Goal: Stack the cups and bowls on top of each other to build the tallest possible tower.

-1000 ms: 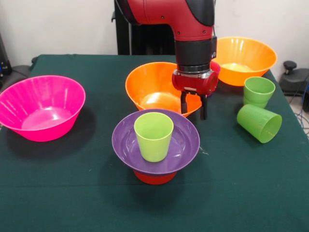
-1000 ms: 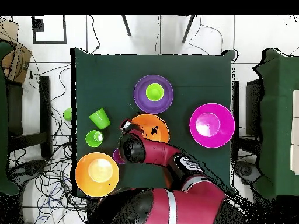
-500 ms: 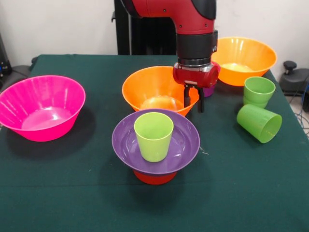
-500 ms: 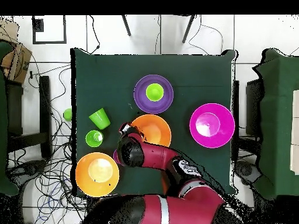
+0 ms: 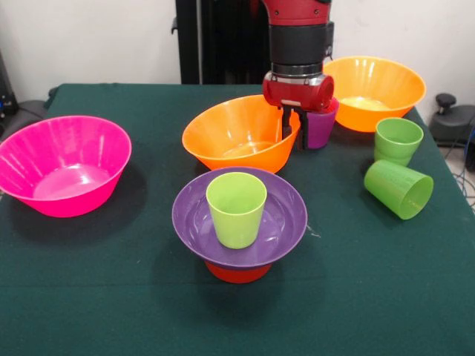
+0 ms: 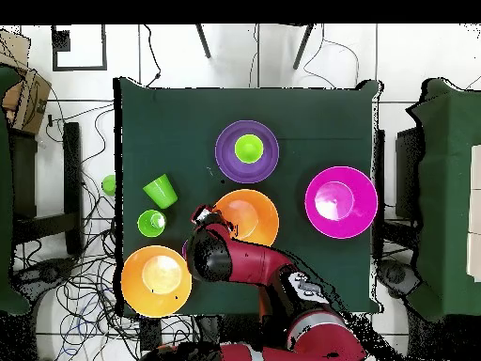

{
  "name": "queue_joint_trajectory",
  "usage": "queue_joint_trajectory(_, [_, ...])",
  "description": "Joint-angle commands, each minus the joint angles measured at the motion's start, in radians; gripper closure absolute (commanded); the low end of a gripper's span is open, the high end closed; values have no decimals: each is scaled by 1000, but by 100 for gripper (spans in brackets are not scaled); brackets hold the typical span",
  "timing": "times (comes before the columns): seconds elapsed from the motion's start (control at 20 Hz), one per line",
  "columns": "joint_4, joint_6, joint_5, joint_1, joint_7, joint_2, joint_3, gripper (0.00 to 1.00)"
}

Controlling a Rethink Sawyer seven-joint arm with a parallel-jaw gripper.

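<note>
Right now the gripper (image 5: pixel 293 135) hangs at the rim of an orange bowl (image 5: pixel 237 133), its fingers (image 5: pixel 284 126) narrowly spread across that rim, one inside and one outside, and the bowl sits tilted with that side raised. A purple cup (image 5: pixel 320 126) stands just behind the gripper. At the middle of the bench (image 5: pixel 111 297) stands the tower (image 5: pixel 239 222): a small red bowl at the bottom, a wider purple bowl (image 5: pixel 278 222) on it, and a yellow-green cup (image 5: pixel 236 209) upright inside. A pink bowl (image 5: pixel 63 165) sits well apart to one side. On the other side are a second orange bowl (image 5: pixel 375 81), an upright green cup (image 5: pixel 398 141) and a green cup on its side (image 5: pixel 398 189).
</note>
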Motion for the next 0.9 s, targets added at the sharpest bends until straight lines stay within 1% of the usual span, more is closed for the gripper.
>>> queue_joint_trajectory(0.05, [58, 126, 63, 7, 178, -5, 50, 100])
queue_joint_trajectory(0.3, [69, 134, 67, 2, 177, -12, 61, 100])
queue_joint_trajectory(0.6, [83, 171, 89, 5, 171, -38, 58, 100])
queue_joint_trajectory(0.9, [104, 267, 112, 11, 147, -99, 29, 100])
